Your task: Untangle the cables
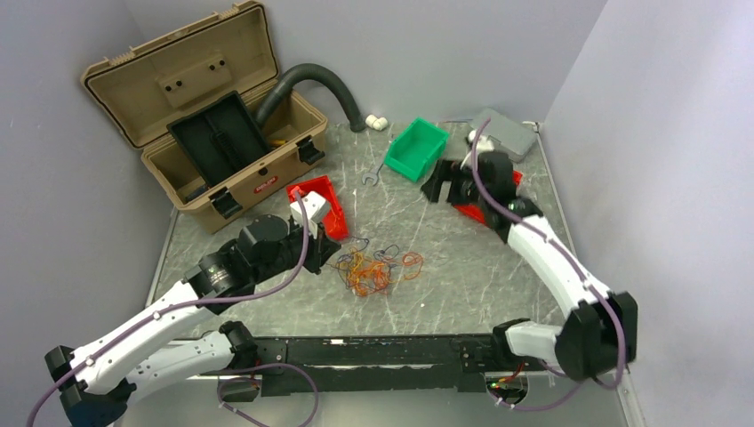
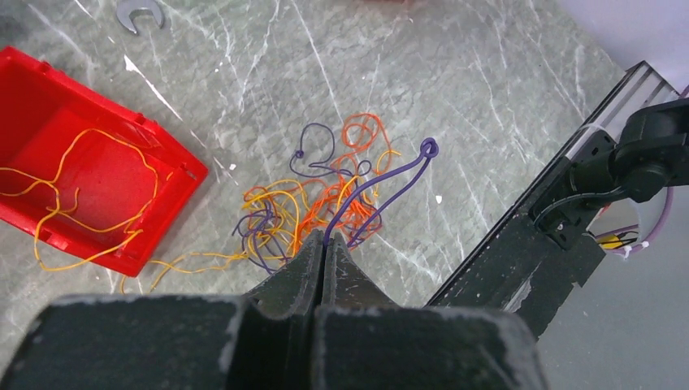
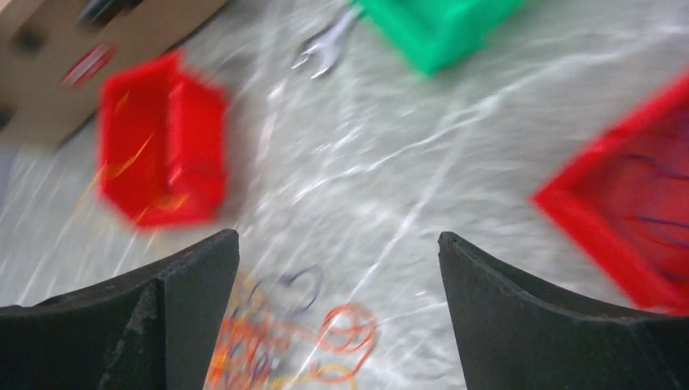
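Left gripper (image 2: 323, 244) was pinched closed on a purple strand (image 2: 382, 183) that looped up out of the cables (image 2: 305, 207). The tangle lay mid-table (image 2: 487, 97), near a red bin (image 2: 166, 215). Yellow wire trailed from inside that bin to the pile. Right gripper (image 3: 337, 244) was spread wide with nothing between its fingers, over the table apart from the tangle, by a second red bin (image 3: 593, 236). Right wrist view was blurred; possibly dark strands in that bin.
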